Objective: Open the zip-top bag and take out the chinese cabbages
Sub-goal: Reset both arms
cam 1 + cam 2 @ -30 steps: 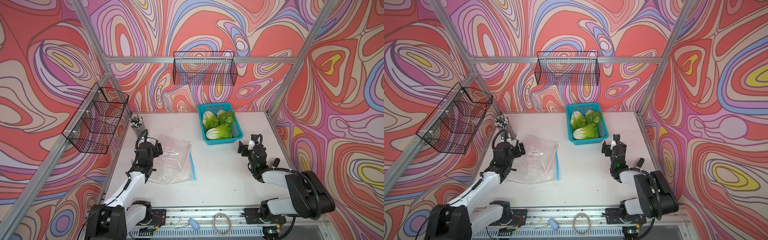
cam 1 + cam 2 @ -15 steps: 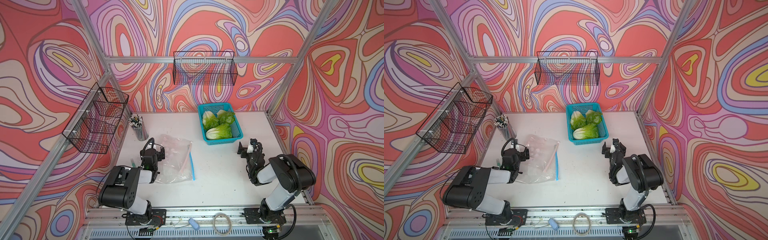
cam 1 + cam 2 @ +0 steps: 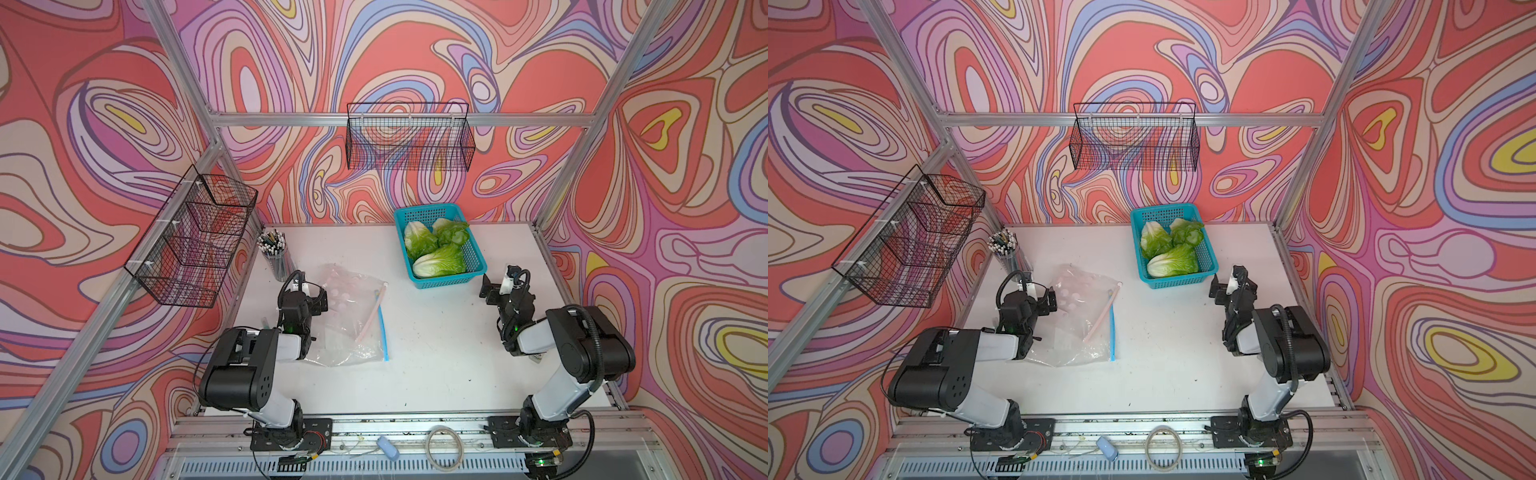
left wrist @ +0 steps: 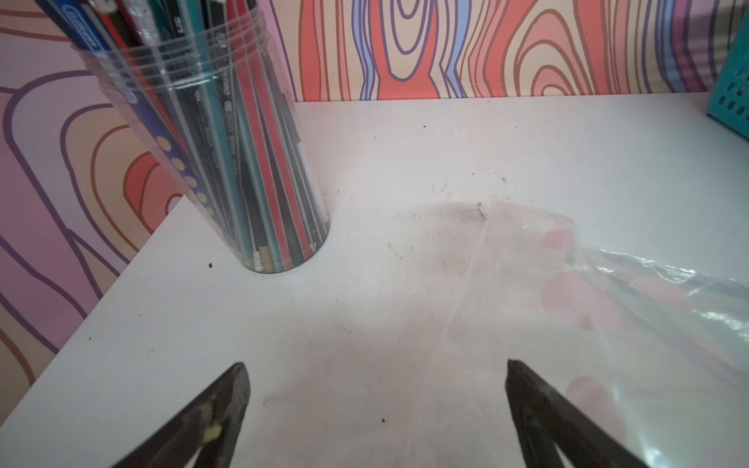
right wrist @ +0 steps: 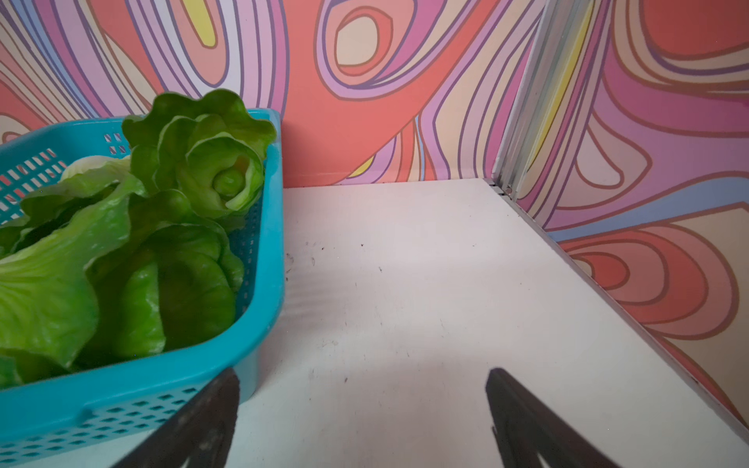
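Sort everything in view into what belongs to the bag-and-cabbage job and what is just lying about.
Job in hand:
- bag, flat on the table, looks empty
- cabbages, three
- basket holding them

Lying about:
- pencil jar
- back wire rack
- side wire rack
- cord loop on the front rail

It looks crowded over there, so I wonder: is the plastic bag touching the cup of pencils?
Apart. The left wrist view shows bare white table between the pencil cup and the bag.
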Robot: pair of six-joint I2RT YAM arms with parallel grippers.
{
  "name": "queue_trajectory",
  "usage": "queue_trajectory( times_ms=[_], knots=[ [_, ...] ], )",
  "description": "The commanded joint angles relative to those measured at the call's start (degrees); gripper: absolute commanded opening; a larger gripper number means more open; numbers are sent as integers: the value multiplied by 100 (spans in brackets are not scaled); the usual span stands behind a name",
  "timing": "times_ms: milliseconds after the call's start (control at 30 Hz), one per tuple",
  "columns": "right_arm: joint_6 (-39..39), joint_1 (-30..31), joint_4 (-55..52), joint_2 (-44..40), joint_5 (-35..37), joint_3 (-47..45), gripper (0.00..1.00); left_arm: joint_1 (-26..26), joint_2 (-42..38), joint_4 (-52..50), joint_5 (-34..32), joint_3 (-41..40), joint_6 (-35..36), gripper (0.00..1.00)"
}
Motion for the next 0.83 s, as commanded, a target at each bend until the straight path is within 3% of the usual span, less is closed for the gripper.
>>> queue_trajectory(
  times_ms=[0, 800],
  knots=[
    [70, -13, -135, -5, -122, 33, 98, 11, -16, 51, 84, 18, -30, 100],
    [65, -8, -133, 3, -133, 40, 98, 55, -20, -33, 160, 59, -75, 100]
  ],
)
